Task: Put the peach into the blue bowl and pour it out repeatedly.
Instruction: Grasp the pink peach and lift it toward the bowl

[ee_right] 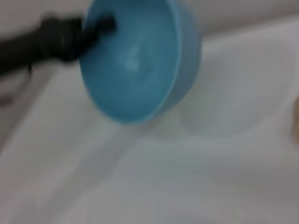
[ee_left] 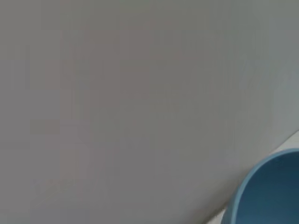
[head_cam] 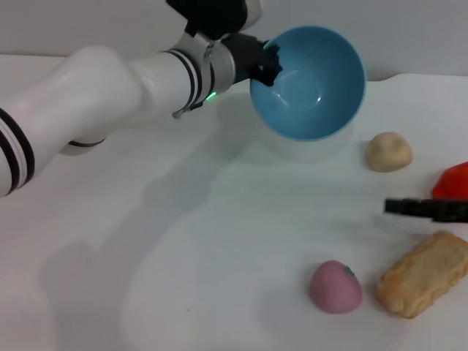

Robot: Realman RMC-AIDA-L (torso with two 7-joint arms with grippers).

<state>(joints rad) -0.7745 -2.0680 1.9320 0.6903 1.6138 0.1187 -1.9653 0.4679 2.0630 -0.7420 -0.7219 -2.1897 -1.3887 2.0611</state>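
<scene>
My left gripper (head_cam: 269,64) is shut on the rim of the blue bowl (head_cam: 311,80) and holds it lifted at the back of the table, tipped so its empty inside faces the front. The right wrist view shows the same tilted bowl (ee_right: 135,60) with the left gripper (ee_right: 96,28) on its rim. In the left wrist view only an edge of the bowl (ee_left: 271,191) appears. The pink peach (head_cam: 335,287) lies on the table at the front right, well apart from the bowl. My right gripper (head_cam: 398,207) reaches in low from the right edge, behind the peach.
A beige lumpy ball (head_cam: 388,151) sits right of the bowl. A red item (head_cam: 453,180) shows at the right edge. A tan bread-like block (head_cam: 424,273) lies just right of the peach. The white table (head_cam: 183,256) spreads to the left.
</scene>
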